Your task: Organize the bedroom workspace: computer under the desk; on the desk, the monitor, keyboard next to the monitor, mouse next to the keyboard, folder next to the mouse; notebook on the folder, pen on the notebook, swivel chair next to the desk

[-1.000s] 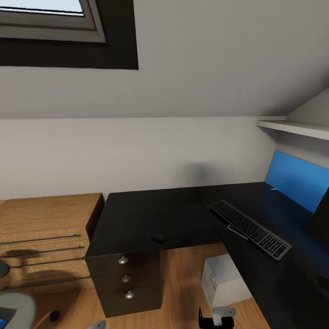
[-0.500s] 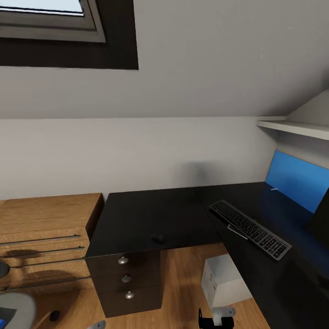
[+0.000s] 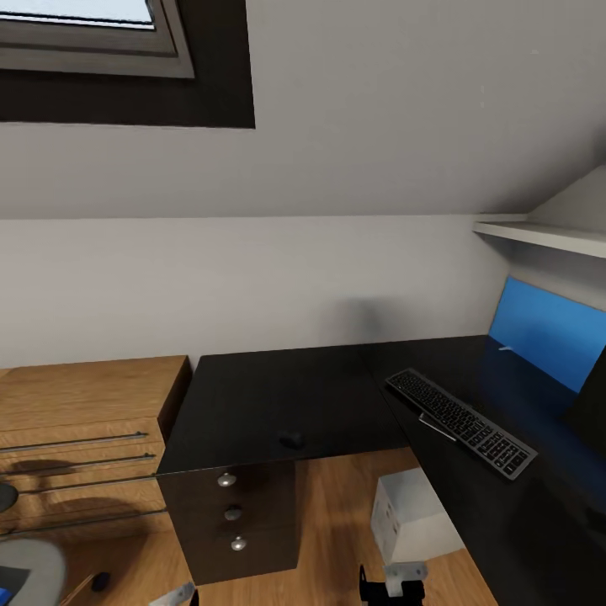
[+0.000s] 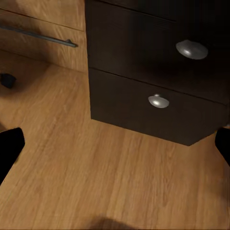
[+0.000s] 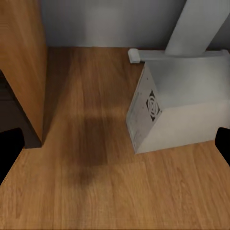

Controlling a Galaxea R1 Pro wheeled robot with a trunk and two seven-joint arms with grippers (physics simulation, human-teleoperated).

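Black desk (image 3: 278, 396) carries a small dark mouse (image 3: 291, 438) near its front edge, keyboard (image 3: 459, 422) well apart. White computer (image 5: 179, 103) sits underneath. Both grippers hang low over the floor, fingers spread.
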